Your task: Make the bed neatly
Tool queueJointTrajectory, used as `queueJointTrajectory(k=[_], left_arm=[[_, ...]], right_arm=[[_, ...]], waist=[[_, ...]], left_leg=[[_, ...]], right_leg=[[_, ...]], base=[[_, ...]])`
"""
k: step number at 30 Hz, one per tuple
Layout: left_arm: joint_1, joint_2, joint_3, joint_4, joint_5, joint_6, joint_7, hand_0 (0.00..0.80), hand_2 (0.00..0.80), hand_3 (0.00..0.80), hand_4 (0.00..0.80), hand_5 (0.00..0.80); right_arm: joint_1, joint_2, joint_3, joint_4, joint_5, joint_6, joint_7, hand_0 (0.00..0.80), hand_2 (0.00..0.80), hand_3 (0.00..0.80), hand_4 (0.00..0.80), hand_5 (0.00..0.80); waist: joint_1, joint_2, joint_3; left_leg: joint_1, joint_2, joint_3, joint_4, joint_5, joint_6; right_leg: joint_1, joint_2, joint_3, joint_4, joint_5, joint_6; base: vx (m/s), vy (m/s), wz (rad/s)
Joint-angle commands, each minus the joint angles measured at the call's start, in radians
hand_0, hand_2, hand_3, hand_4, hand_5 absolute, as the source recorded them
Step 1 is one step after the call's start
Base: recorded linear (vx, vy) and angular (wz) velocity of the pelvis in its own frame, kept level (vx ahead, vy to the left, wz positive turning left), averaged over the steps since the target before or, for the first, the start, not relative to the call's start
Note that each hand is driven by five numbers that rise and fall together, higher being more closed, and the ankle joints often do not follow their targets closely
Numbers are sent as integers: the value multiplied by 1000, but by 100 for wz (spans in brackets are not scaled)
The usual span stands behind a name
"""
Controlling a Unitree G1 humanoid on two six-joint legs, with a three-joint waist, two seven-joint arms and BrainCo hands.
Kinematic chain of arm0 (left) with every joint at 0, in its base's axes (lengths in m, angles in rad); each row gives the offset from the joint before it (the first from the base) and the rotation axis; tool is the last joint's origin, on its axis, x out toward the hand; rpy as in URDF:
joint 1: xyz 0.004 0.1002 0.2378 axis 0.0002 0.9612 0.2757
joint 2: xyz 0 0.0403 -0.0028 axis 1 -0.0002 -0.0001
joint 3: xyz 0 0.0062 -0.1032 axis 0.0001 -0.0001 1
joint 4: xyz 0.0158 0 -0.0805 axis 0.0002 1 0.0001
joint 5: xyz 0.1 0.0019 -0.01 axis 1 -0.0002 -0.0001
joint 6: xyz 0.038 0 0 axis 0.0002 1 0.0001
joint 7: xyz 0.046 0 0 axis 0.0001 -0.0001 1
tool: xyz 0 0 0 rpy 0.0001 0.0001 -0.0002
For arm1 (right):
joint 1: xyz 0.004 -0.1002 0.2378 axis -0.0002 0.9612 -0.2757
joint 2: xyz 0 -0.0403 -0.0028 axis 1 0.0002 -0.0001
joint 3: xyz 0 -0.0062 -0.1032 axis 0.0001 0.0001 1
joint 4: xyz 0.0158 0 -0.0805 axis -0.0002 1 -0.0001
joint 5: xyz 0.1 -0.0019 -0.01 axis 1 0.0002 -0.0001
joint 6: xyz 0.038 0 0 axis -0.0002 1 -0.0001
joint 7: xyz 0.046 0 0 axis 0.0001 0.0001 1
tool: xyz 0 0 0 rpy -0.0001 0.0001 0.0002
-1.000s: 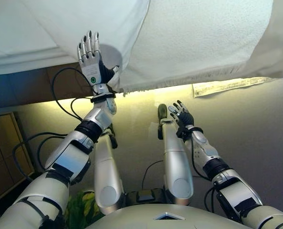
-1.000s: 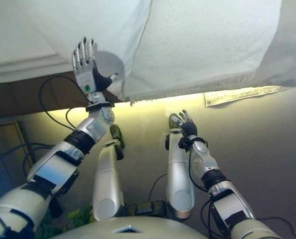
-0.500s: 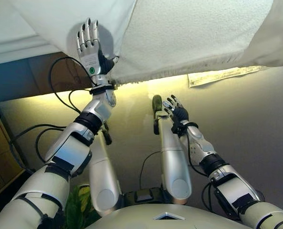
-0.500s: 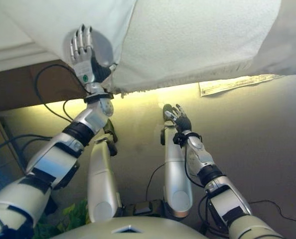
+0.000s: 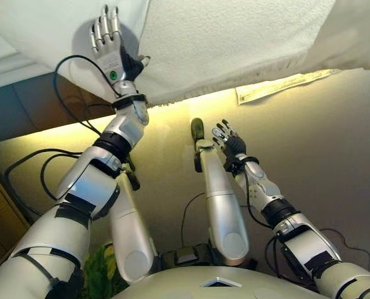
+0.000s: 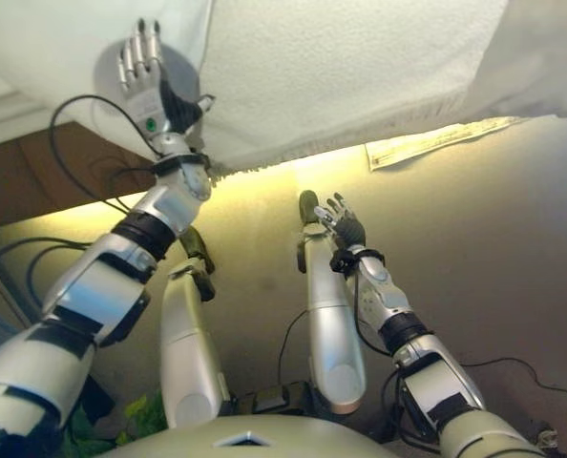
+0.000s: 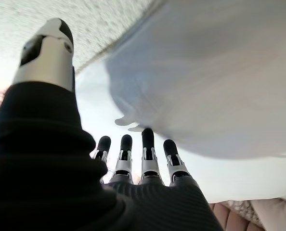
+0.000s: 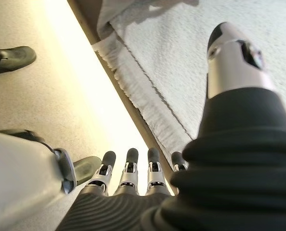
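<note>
White cloth fills the upper part of both eye views, and we judge the bed far from made. Going left to right: a smooth white sheet [image 5: 42, 31] hangs over the bed's edge at the left; beside it lies a nubbly, towel-like white blanket [image 5: 235, 37] whose frayed hem [image 5: 191, 93] runs along the lit edge of the bed; at the far right another fold of white cloth [image 5: 353, 34] droops lower than the rest. The layers overlap unevenly and their lower edges do not line up, so straightening and squaring remain to be done, as far as we can see. We see part of the top of the bed, but no pillow.

Left hand [image 5: 110, 47]: raised above the sheet where sheet meets blanket, fingers straight and spread, thumb set apart. In the left wrist view its fingertips [image 7: 148, 137] are above the sheet; we see nothing pinched.

Right hand [image 5: 228, 142]: low, well apart from the bedding, over the floor [image 5: 334, 156]. Fingers relaxed and extended, holding nothing; the right wrist view shows the fringed hem [image 8: 133, 82] beyond them, untouched.

A strip of printed paper [image 5: 278, 86] lies on the floor just below the bed edge at right.
</note>
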Motion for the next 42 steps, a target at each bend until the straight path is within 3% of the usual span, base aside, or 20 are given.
queueJointTrajectory(k=[1, 10, 17, 18, 19, 20, 21, 42], left_arm=[[-90, 44, 41, 51, -15, 4, 17, 0, 0, 0, 0, 0], [-118, 103, 69, 148, -71, -23, 41, 0, 0, 0, 0, 0], [-134, 122, 75, 180, -129, -25, -12, 0, 0, 0, 0, 0], [-139, 123, 71, 186, -140, -24, -31, 66, 66, 66, 66, 66], [-141, 123, 67, 189, -150, -26, -44, 436, 436, 436, 436, 436], [-141, 122, 66, 191, -154, -28, -53, 725, 725, 725, 725, 725], [-142, 121, 64, 193, -158, -25, -61, 800, 800, 800, 800, 800], [-110, 120, 74, 149, -191, -59, -57, 800, 800, 800, 800, 800]], right_arm=[[45, -18, 23, -116, 21, -29, 28, 0, 0, 0, 0, 0], [55, -40, 53, -147, 41, -61, 46, 0, 0, 0, 0, 0], [61, -55, 67, -170, 46, -72, 57, 0, 0, 0, 0, 0], [61, -57, 69, -170, 48, -77, 60, 0, 0, 0, 0, 0], [61, -59, 69, -171, 49, -80, 63, 0, 0, 0, 0, 0], [61, -60, 69, -172, 49, -82, 65, 0, 0, 0, 0, 0], [60, -61, 70, -175, 49, -84, 65, 0, 0, 0, 0, 0], [80, -68, 85, -192, 45, -98, 64, 0, 0, 0, 0, 0]], waist=[[-12, -23, 4], [-30, -29, 4], [-39, -30, 4], [-42, -30, 4], [-43, -30, 4], [-44, -30, 4], [-46, -29, 4], [-36, -19, 4]], left_leg=[[-100, 7, -44, 106, 12, 44], [-134, 7, -43, 114, 6, 39], [-146, 6, -39, 108, 7, 38], [-149, 7, -38, 107, 8, 38], [-151, 7, -37, 106, 9, 38], [-151, 7, -37, 104, 10, 37], [-151, 6, -35, 102, 11, 37], [-96, 2, -31, 70, 6, 34]], right_leg=[[15, -40, -37, -73, 106, 9], [-27, -37, -31, -83, 117, 3], [-47, -31, -28, -82, 116, -2], [-51, -30, -27, -81, 116, -2], [-53, -30, -27, -81, 117, -2], [-55, -29, -26, -82, 118, -2], [-57, -29, -26, -82, 118, -2], [-21, -41, -24, -100, 111, -6]], base=[[-11, 22, -11], [0, 25, -10], [7, 19, -4], [9, 17, -4], [0, 0, 0], [0, 0, 0], [0, 0, 0], [0, 0, 0]])
